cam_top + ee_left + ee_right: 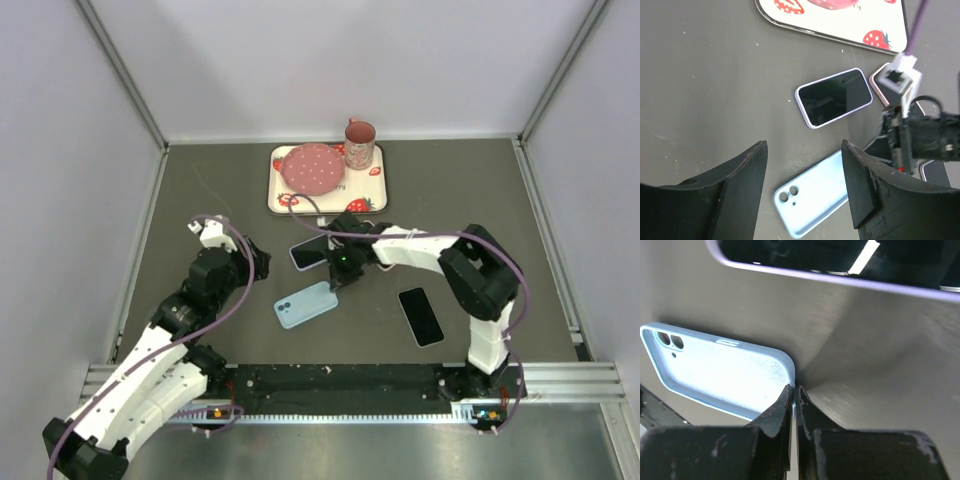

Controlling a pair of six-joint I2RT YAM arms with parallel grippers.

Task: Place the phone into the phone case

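**Operator:** Which faults are possible, starting from the left?

**Technician:** The left gripper (804, 150) hangs released above the table and holds nothing, so it poses little risk. The phone case (306, 304) is light blue and lies cavity-up, with its camera cutout toward the left arm. The phone (308, 254) lies just beside it, screen-up, with a lilac rim.

**Operator:** And the right side?

**Technician:** The right gripper (794, 390) is clenched at the case's corner. The thin wall is caught. The wall probably flexes, so a pull could let it slip free or drag the case into the phone.
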